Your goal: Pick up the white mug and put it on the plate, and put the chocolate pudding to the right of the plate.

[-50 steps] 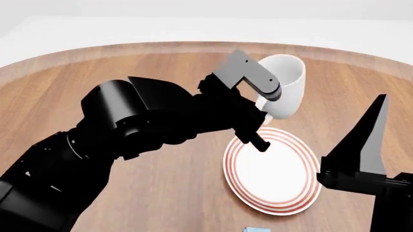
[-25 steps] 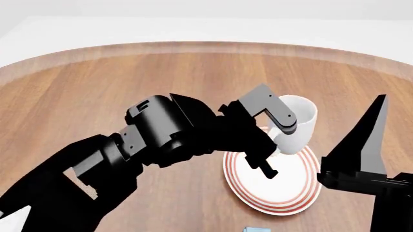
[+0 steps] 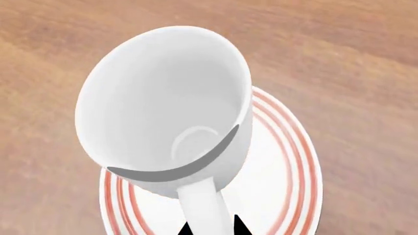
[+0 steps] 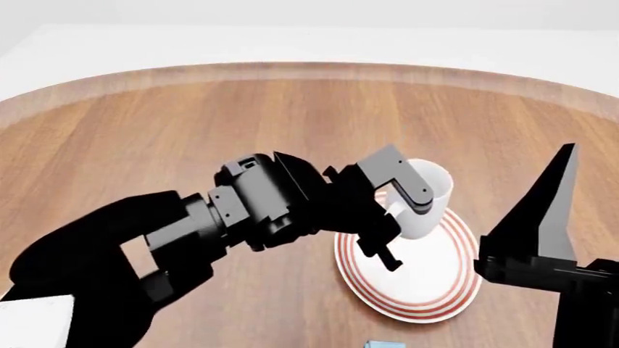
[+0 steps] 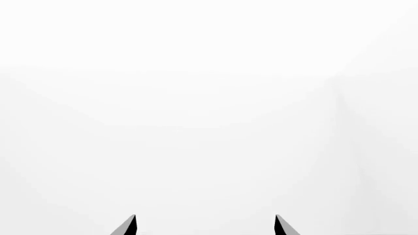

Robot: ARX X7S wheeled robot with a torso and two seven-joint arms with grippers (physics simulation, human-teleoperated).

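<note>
white mug handle pinched in left pincer, over plate; right pincer agape, empty.

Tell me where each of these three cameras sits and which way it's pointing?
Head view: from the robot's head, looking forward and down over the wooden table; shows the left arm holding the white mug over the plate, and the raised right gripper.
Left wrist view: beside the left gripper, facing into the tilted white mug by its handle, above the plate; only its fingertips show.
Right wrist view: beside the right gripper, facing blank white; two spread fingertips show.
Shared: head and left wrist both see mug and plate.
</note>
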